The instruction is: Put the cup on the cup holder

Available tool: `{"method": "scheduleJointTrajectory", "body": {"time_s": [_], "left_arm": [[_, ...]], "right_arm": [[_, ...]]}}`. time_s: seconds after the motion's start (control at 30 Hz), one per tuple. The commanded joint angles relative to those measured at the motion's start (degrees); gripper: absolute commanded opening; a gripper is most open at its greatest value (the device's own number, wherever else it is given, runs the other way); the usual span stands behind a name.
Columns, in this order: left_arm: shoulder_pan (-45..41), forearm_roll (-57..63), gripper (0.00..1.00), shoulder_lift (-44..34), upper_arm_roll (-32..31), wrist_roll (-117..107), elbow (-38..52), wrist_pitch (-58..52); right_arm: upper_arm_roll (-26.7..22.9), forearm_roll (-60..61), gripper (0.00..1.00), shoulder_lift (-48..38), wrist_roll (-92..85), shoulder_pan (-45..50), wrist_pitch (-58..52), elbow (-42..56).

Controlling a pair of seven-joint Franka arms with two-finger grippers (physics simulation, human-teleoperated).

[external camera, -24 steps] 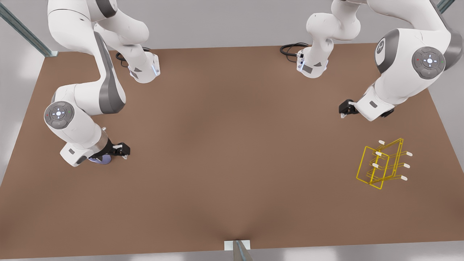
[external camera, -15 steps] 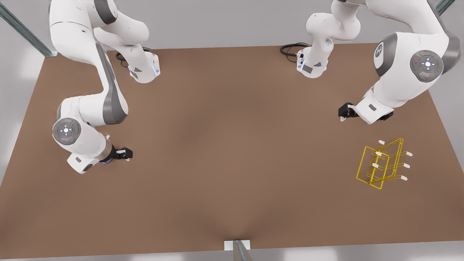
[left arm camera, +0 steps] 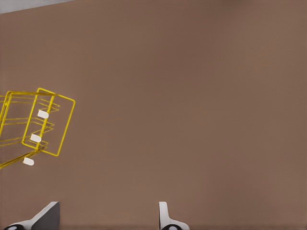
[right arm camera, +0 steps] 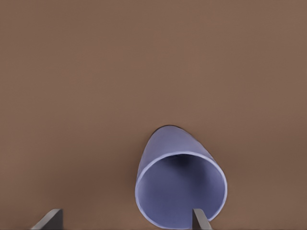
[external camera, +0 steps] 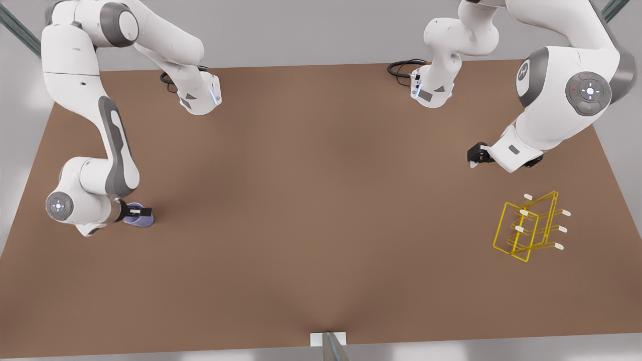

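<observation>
The wide, flat, matte brown table carries everything. The yellow thin-wire cup holder, an open frame with stubby white-tipped prongs sticking out, stands near the left gripper, ahead of its fingers and off to one side. That arm waits with its fingers spread wide and nothing between them.

The right gripper is down at the small, smooth, pale lavender-blue tapered cup. Its fingers are spread wide and not yet gripping. The cup's round open mouth faces the wrist, and its rim is close against one finger and well clear of the other. I cannot tell for sure whether that finger is outside the wall or just over the rim.

The main risk, as I judge it, comes from this off-centre position. When the fingers close, the near one would meet the cup first and could push or tip the light, slick, handleless shell before the far one arrives. The taper could also let the cup slide out of a pinch. After that comes a long carry, since the holder is well apart from this gripper, and its thin prongs allow little error
</observation>
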Motion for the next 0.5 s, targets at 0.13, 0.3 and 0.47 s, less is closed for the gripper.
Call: {"method": "scheduleJointTrajectory", "body": {"time_s": [0.13, 0.3, 0.47], "left_arm": [[0.1, 0.0, 1.00, -0.2, 0.1, 0.1, 0.1, -0.6], [0.1, 0.0, 1.00, -0.2, 0.1, 0.1, 0.0, -0.6], [0.0, 0.0, 1.00, -0.1, 0.0, 0.1, 0.1, -0.6]], "right_arm": [[8.4, 0.0, 1.00, -1.7, -15.6, -9.3, 13.9, -5.3], [8.5, 0.0, 1.00, -2.1, -15.6, -9.9, 16.6, -8.2], [8.5, -0.1, 1.00, -2.6, -15.5, -9.9, 16.7, -9.2]]}}
